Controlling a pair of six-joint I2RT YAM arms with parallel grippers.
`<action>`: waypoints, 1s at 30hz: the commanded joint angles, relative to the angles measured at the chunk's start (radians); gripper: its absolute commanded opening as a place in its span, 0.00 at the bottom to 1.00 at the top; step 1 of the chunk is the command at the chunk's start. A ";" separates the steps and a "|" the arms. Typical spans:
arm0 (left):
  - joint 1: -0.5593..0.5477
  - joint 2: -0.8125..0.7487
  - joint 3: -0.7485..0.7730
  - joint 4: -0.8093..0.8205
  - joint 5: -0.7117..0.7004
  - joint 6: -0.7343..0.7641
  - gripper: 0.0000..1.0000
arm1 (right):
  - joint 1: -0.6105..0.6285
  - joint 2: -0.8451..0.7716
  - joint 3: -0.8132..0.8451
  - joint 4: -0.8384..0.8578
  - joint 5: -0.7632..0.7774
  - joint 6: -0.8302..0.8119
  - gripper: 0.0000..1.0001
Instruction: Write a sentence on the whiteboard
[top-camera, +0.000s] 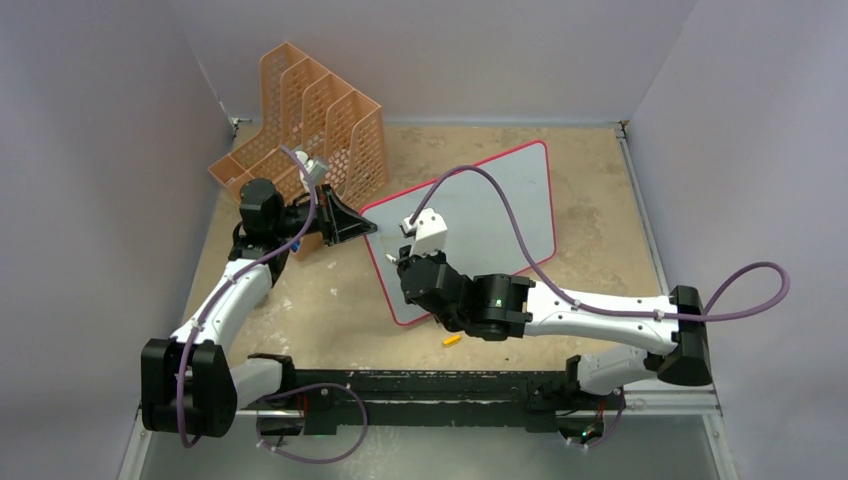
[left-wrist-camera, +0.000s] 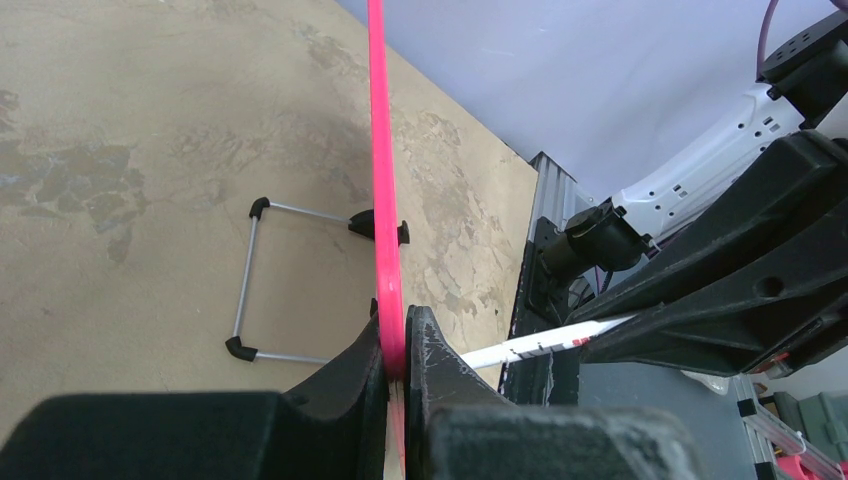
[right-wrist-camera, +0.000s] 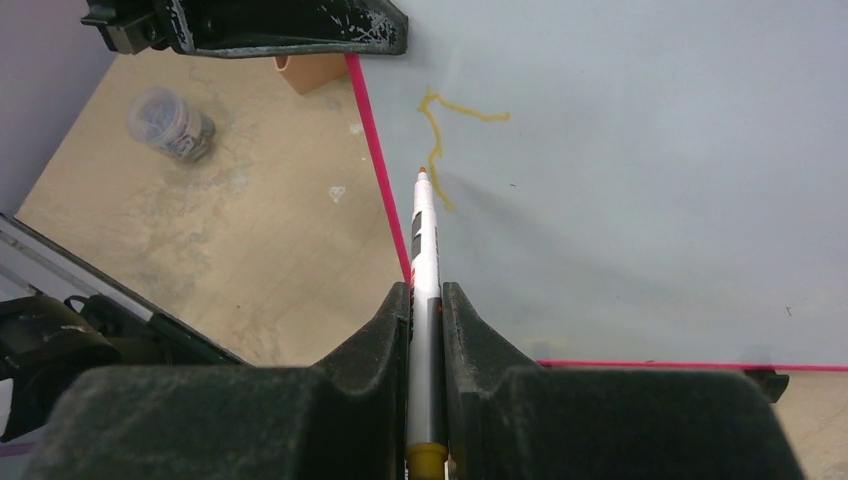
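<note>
The whiteboard (top-camera: 490, 205), pale with a red-pink frame, stands tilted at mid table. My left gripper (top-camera: 368, 230) is shut on its left edge; in the left wrist view the jaws (left-wrist-camera: 397, 350) pinch the pink frame (left-wrist-camera: 382, 170). My right gripper (top-camera: 404, 266) is shut on a white marker (right-wrist-camera: 425, 245) with a yellow end. The marker's orange tip is at the board (right-wrist-camera: 650, 180) near its left frame. Of the sentence, only one yellow mark (right-wrist-camera: 440, 125) like an "F" shows, just right of the tip. I cannot tell whether the tip touches the board.
An orange perforated file rack (top-camera: 300, 115) stands behind the left arm. A small orange cap (top-camera: 451, 340) lies on the table near the right arm. A small clear jar (right-wrist-camera: 170, 125) lies left of the board. The board's wire foot (left-wrist-camera: 250, 280) rests on the table.
</note>
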 joint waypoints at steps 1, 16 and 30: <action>0.001 -0.004 0.021 0.047 0.045 0.039 0.00 | -0.002 0.012 -0.005 0.026 0.023 0.001 0.00; 0.001 -0.004 0.022 0.045 0.045 0.041 0.00 | -0.002 0.030 -0.020 0.018 0.064 0.025 0.00; 0.001 -0.004 0.022 0.045 0.045 0.041 0.00 | -0.002 0.038 -0.024 0.046 0.071 0.020 0.00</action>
